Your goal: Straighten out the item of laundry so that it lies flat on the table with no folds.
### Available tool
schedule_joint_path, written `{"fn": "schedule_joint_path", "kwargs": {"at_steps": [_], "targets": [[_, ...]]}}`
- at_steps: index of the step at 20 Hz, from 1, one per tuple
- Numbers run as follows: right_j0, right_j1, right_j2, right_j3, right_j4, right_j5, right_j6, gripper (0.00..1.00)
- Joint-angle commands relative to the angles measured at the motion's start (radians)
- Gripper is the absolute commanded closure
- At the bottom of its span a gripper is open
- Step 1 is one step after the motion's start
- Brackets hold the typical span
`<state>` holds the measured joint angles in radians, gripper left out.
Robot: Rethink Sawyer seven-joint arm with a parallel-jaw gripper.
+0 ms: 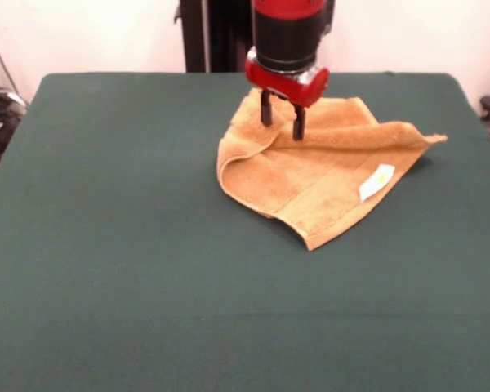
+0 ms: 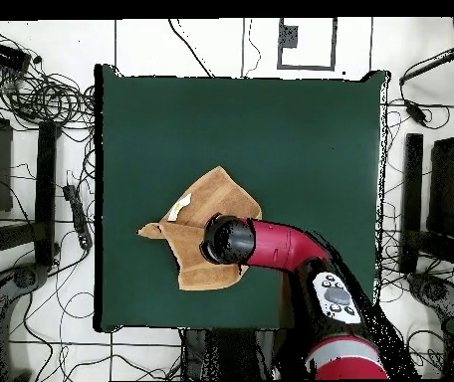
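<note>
Dark green cloth-covered surface point(image 1: 131, 245) is carrying the orange-tan terry towel point(image 1: 310, 184), lying right of centre in the front view, folded over itself, white label point(image 1: 376, 181) showing. Red-black arm's pincer point(image 1: 282, 120) is hovering released, tips at the towel's far fold; contact unclear. Overhead, the arm is hiding the towel's middle.

Place: I read it as a robotics lab | green-clothed table point(image 2: 301, 129) | loose cables point(image 2: 42, 99) across white floor point(image 2: 201, 45)

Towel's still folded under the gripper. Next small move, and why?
Probably close the gripper on the fold it hovers over and drag toward the robot. The towel lies doubled over, label on top, with bare table all around.
</note>
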<state>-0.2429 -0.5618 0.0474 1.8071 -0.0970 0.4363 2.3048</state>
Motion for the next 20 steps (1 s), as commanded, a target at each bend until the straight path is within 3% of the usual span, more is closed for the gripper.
{"fn": "schedule_joint_path", "kwargs": {"at_steps": [1, 11, 16, 20], "targets": [[0.002, 0.120, 0.032, -0.005, 0.044, -0.068, 0.133, 0.00], [-0.033, 0.112, 0.047, 0.089, 0.034, -0.131, 0.131, 0.00], [-0.109, 0.117, 0.056, 0.115, -0.009, -0.156, 0.071, 0.00], [-0.185, 0.059, 0.053, 0.124, -0.047, -0.082, -0.014, 0.00]]}}
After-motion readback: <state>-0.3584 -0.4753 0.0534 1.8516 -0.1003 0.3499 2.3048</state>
